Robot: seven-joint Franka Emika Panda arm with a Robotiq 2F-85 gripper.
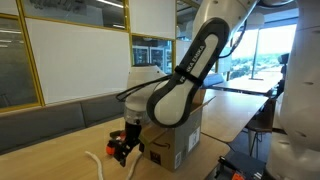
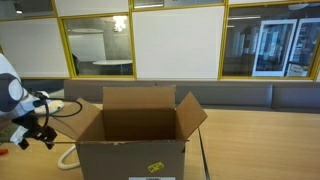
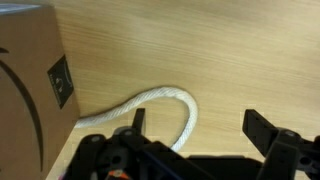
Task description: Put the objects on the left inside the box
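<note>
The white rope (image 3: 150, 97) lies in a loop on the desk (image 3: 210, 45), one end running up against the side of the box (image 3: 25, 70). In an exterior view the rope (image 2: 66, 160) sits just beside the box's (image 2: 130, 155) lower corner. The cardboard box stands upright with its flaps open. The hand (image 3: 200, 125) hangs low above the rope with its fingers (image 3: 262, 125) spread apart, holding nothing. In an exterior view the hand (image 1: 122, 148) is close to the box (image 1: 175, 140).

A grey bench (image 2: 250, 95) is set along the far edge of the wooden desk (image 2: 260, 140); yellow-framed panels (image 2: 175, 40) are seen behind it.
</note>
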